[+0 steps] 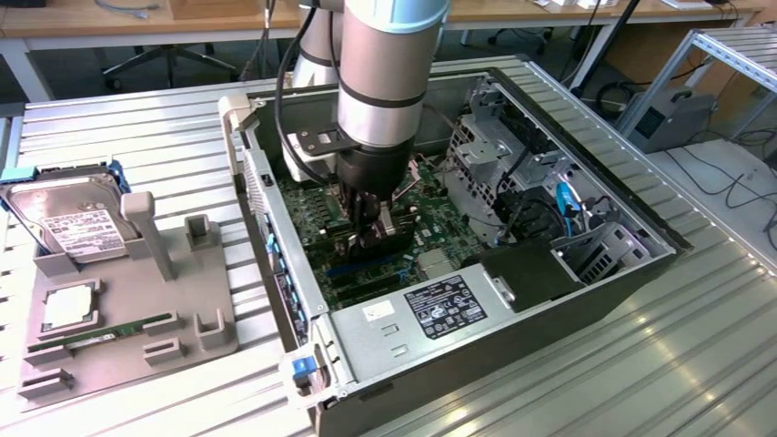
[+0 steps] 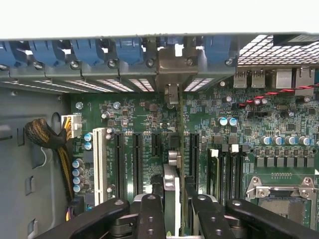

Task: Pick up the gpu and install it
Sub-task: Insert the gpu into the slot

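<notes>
The gpu is seen edge-on, a thin card running from between my fingers to its silver bracket, which sits at the case's rear slot wall. My gripper is shut on the card, with one black finger on each side. In the exterior view the gripper is down inside the open computer case, holding the dark card upright over the green motherboard. The card stands in line with the black expansion slots; whether it is seated in one is hidden.
A cable bundle, a white slot and the CPU socket flank the card. The power supply and drive cage crowd the case. Outside it, a grey fixture holds a hard drive and a memory stick.
</notes>
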{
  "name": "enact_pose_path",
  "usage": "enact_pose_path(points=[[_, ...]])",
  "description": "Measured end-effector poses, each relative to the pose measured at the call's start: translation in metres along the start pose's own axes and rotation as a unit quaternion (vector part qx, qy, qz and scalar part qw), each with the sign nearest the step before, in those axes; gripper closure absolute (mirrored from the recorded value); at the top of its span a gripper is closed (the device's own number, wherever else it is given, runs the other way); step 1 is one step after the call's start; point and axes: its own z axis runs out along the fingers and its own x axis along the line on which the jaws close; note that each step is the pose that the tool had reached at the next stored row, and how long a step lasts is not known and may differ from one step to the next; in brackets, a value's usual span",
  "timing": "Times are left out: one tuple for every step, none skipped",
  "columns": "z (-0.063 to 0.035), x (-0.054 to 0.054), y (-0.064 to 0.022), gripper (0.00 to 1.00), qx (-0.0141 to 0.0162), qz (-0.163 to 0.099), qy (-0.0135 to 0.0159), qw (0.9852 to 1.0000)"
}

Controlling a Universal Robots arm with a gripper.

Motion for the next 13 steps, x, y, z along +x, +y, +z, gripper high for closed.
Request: enact_pose_path(points=[[0.0003,0.0,0.0,0.73,-0.0001,0.0,0.0002,1.0],[0.0004,0.0,0.0001,0.73,-0.0002,0.0,0.0002,1.0],[0.0004,0.0,0.0,0.73,-0.0002,0.0,0.0002,1.0],[0.0004,0.0001,0.0001,0.73,-0.0002,0.0,0.0003,1.0],[0.0004,0.0,0.0001,0.73,-0.0002,0.0,0.0002,1.0],[0.0005,0.0,0.0,0.73,-0.0001,0.0,0.0001,1.0],[0.0005,0.0,0.0,0.73,-0.0001,0.0,0.0001,1.0],[0.0005,0.0,0.0,0.73,-0.0001,0.0,0.0001,1.0],[0.0005,0.0,0.0,0.73,-0.0001,0.0,0.0001,1.0],[0.0006,0.0,0.0,0.72,-0.0001,0.0,0.0001,1.0],[0.0006,0.0,0.0,0.66,-0.0001,0.0,0.0,1.0],[0.0006,0.0,0.0,0.66,-0.0001,0.0,0.0001,1.0],[0.0005,0.0,0.0,0.6,-0.0001,0.0,0.0001,1.0]])
